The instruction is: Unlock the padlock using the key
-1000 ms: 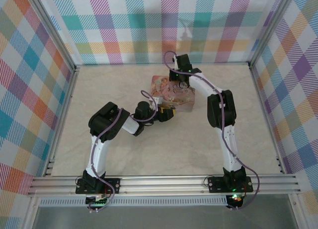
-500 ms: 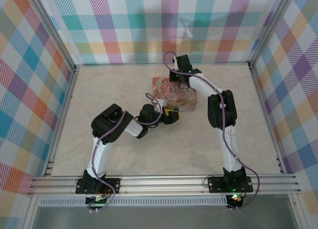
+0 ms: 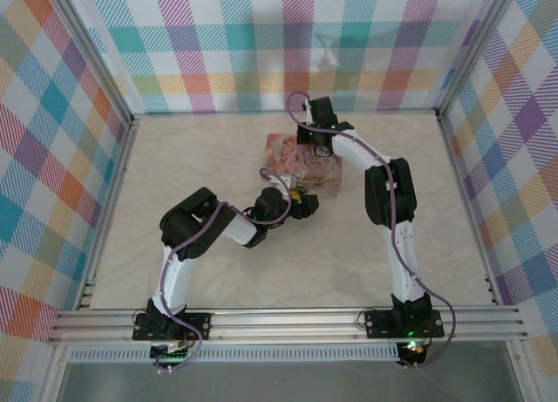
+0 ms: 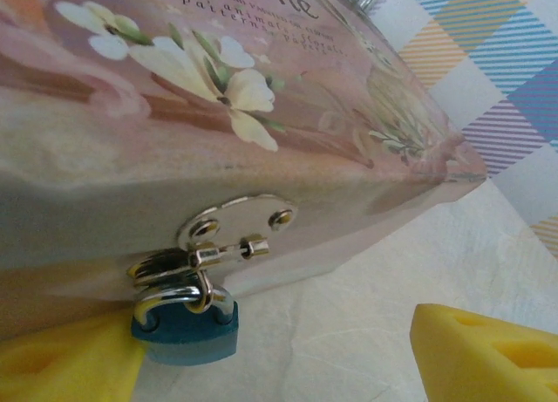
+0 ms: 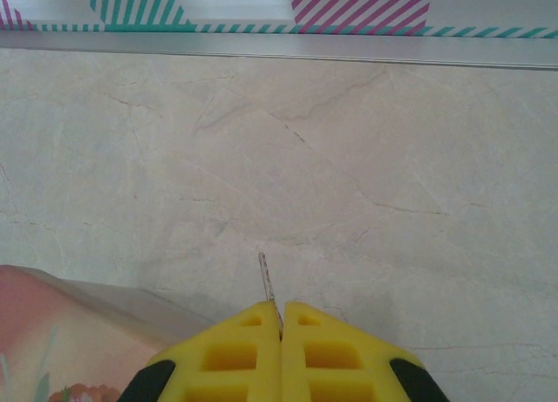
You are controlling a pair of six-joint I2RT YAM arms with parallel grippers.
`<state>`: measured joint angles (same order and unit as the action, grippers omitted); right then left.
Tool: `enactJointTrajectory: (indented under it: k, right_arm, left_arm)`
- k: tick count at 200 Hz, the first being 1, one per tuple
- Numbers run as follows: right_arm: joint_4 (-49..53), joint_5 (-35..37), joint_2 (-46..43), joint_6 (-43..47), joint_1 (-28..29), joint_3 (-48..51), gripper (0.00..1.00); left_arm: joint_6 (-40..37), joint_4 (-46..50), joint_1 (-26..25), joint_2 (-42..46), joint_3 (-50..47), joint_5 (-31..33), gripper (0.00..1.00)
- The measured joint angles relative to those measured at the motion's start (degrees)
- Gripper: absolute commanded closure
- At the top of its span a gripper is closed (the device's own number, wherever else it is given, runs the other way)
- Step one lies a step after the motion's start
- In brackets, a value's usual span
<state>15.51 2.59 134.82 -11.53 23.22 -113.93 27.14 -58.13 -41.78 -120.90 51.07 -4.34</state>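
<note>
Tabletop (image 3: 218, 271): pale marbled surface, plaid walls (image 3: 261, 44) on 3 sides. Pink illustrated rectangular tin (image 3: 301, 162) lies flat toward the far middle, with both arms reaching to it.

Left gripper (image 4: 275, 345), wrist view: 2 yellow fingers spread wide, 1 at the lower left corner and 1 at the lower right, nothing clamped between them. It faces the tin's front wall from close in, low over the tabletop. Small metal hasp (image 4: 235, 228) is fixed on that wall. Tiny padlock with dark bluish body and silver shackle (image 4: 185, 332) hangs from the hasp's loop, shackle threaded through and closed. Cannot tell whether its body rests on the tabletop. Padlock body sits right against the inner edge of the finger at lower left of that view; actual contact cannot be confirmed. The other finger is well apart from it. Overhead view: left gripper sits at the tin's near edge, arm folded at the elbow.

Right gripper (image 5: 281, 313), wrist view: yellow fingers pressed flat together. Very thin metal key (image 5: 264, 284) is pinched between the tips, a short sliver poking out ahead, tilted slightly left. Bare tabletop lies ahead of it; the tin's corner shows at lower left of that view. Overhead view: right gripper hangs over the tin's far edge, on the opposite side of the tin from the padlock. Key and padlock are well apart, with the tin between them.
</note>
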Motion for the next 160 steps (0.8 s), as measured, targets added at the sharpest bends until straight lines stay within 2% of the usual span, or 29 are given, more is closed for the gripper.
enactJointTrajectory:
  k: [31, 65, 105, 139, 160]
  right_arm:
    - [-0.28, -0.02, -0.07, 0.0, 0.0, 0.17, 1.0]
    - [-0.09, -0.2, -0.63, 0.02, 0.11, 0.83, 1.0]
    - [-0.76, 0.24, -1.16, 0.02, 0.11, 1.81, 1.0]
    - [-1.05, 0.22, -1.73, 0.02, 0.11, 2.64, 1.0]
    - [-1.16, 0.24, -1.81, 0.02, 0.11, 2.84, 1.0]
  left_arm:
    - [-0.22, 0.44, 0.02, -0.02, 0.39, -1.66, 0.25]
    - [1.03, -2.71, 1.25, -1.6, 0.2, -7.8, 0.43]
    - [4.2, -7.06, 2.91, -2.93, -0.11, -13.51, 0.34]
    - [5.9, -8.24, 2.93, -4.02, 0.55, -15.98, 0.44]
    - [6.54, -9.51, 2.91, -4.68, 0.94, -16.92, 0.33]
